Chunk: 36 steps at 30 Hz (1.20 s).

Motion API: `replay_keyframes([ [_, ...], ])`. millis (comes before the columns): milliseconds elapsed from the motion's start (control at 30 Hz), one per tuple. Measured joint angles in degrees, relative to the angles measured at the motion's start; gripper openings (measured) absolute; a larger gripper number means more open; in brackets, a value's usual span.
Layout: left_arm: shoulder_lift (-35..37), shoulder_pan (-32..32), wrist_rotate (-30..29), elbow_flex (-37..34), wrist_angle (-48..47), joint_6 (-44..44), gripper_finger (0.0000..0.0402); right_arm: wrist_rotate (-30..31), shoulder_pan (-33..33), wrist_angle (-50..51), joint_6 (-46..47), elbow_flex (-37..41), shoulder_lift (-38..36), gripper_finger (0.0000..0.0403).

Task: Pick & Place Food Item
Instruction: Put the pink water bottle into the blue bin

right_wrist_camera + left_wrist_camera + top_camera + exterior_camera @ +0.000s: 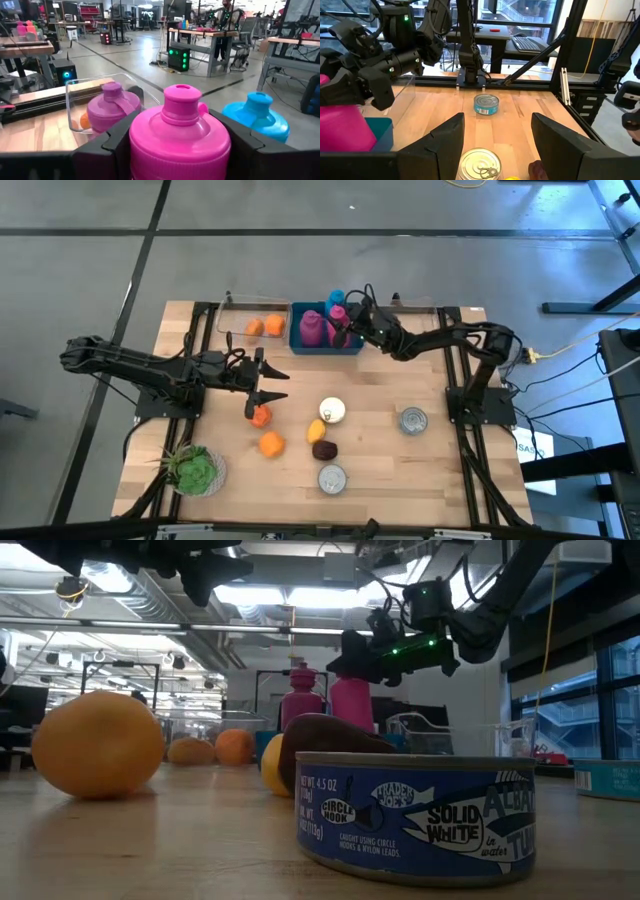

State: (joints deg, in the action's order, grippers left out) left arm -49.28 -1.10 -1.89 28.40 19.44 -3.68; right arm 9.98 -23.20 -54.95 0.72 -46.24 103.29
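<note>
1. Three bottles in the blue bin [300, 340]: one purple [311, 327], one pink [338, 315], one blue [334, 299].
2. Three tins: [332, 479], [413, 420], [332, 411].
3. Four oranges: two in the clear tray [254, 327], [274, 325], two loose [261, 417], [271, 444].
4. One green plant [192, 469].

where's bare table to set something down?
Free: the strip between the blue bin and the white can; the right front corner past the tuna can; the front edge between the plant and the silver can. Crowded: the middle cluster around the oranges.
</note>
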Motion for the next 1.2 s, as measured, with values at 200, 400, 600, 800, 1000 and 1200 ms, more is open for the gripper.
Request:
replay_keyframes([
  [200, 0.0, 0.0, 0.0, 0.0, 0.0, 0.0, 0.0224, 0.6, 0.0, -0.5, 0.5, 0.0, 2.1, 0.0208],
  [400, 0.0, 0.0, 0.0, 0.0, 0.0, 0.0, 0.0224, 0.7, 0.0, -1.7, 1.8, 0.0, 3.4, 0.0215],
  [600, 0.0, 0.0, 0.0, 0.0, 0.0, 0.0, 0.0224, 0.7, 0.0, -1.7, 1.8, 0.0, 3.4, 0.0217],
  [800, 0.0, 0.0, 0.0, 0.0, 0.0, 0.0, 0.0224, 0.5, 0.0, -1.0, 3.4, 0.0, 3.4, 0.023],
  [1000, 0.0, 0.0, 0.0, 0.0, 0.0, 0.0, 0.0224, -2.1, -0.1, 0.1, 5.9, 0.0, 3.4, 0.0252],
  [1200, 0.0, 0.0, 0.0, 0.0, 0.0, 0.0, 0.0224, -2.1, -0.1, 1.1, 6.3, 0.0, 3.4, 0.0292],
])
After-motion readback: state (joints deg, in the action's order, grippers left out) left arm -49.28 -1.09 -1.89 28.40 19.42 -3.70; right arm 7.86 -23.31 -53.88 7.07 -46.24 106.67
